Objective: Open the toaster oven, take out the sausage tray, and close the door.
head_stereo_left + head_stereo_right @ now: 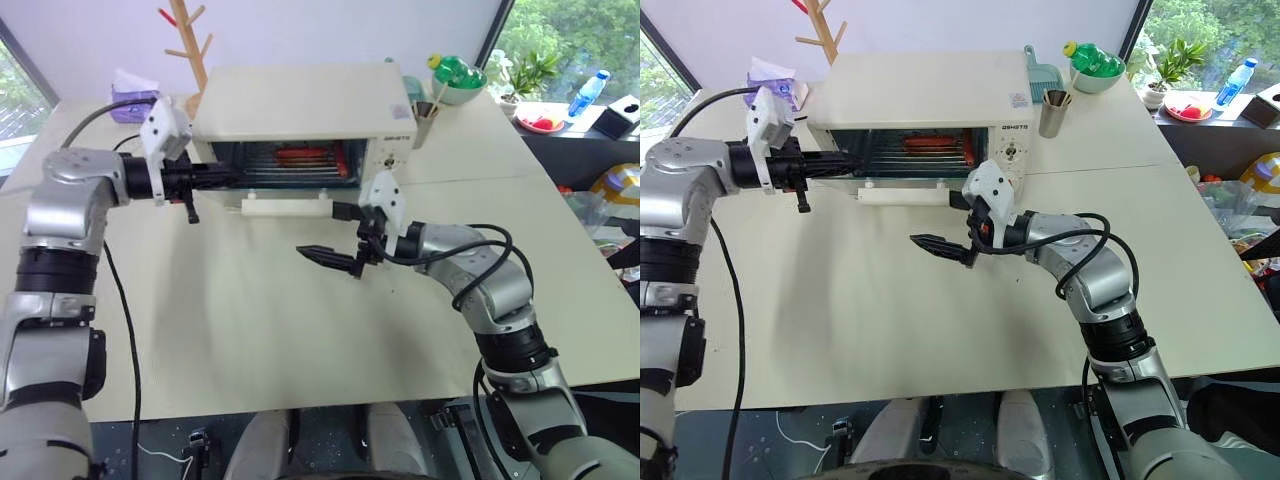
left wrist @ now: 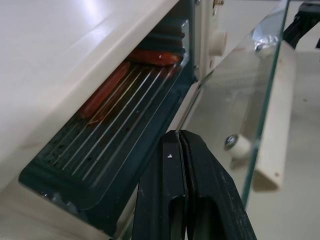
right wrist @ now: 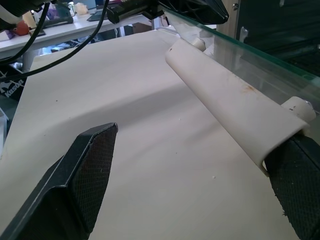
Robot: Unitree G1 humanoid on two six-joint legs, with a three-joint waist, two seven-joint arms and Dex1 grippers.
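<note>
Toaster oven [image 1: 300, 105] sits at the table's far side, door [image 2: 235, 95] dropped open. Sausage tray [image 2: 107, 135] inside on the rack. Left gripper [image 2: 181, 150] pinched closed, empty, at the opening's left edge. Right gripper [image 1: 345, 236] spread wide beside the door handle [image 3: 230, 100].

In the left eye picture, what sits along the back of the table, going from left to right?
Purple tissue pack → wooden rack → toaster oven → metal cup → green bowl → potted plant → red plate → blue bottle.
</note>
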